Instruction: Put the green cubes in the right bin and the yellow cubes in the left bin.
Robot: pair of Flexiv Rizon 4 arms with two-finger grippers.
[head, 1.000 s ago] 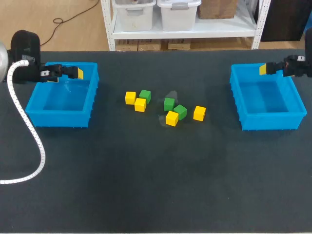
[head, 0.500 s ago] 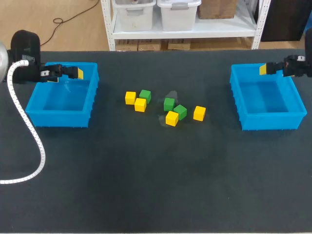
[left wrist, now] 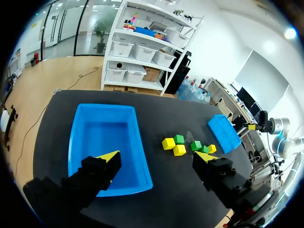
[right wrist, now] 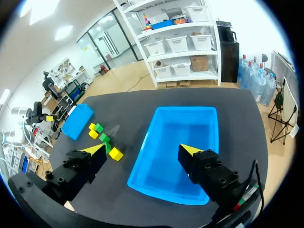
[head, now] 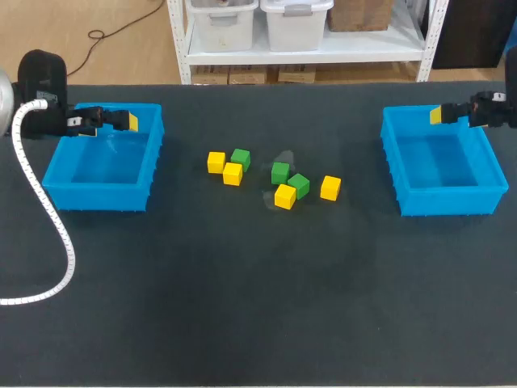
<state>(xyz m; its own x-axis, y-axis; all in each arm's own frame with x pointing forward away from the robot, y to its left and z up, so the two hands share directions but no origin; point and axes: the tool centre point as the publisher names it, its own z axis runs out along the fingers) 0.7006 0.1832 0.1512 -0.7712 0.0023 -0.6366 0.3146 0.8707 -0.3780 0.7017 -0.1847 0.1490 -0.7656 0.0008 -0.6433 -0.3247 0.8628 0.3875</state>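
Fingers [left wrist: 102,168] on both arms stand spread, grasping nothing. Left gripper [left wrist: 156,156] hangs over the left bin's [head: 97,196] far rim, near the tabletop's [head: 258,307] left edge. Right gripper [right wrist: 141,149] hangs over the right bin's [head: 448,202] far rim by the right edge. Green cubes [head: 280,172] and yellow cubes [head: 233,174] lie mixed on the dark tabletop between the bins.

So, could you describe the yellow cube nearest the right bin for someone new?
From the right bin, look across the table toward the loose cubes in the middle. The first you meet is the yellow cube. Unlike the other yellow ones, it stands alone, apart from the green cube beside it.
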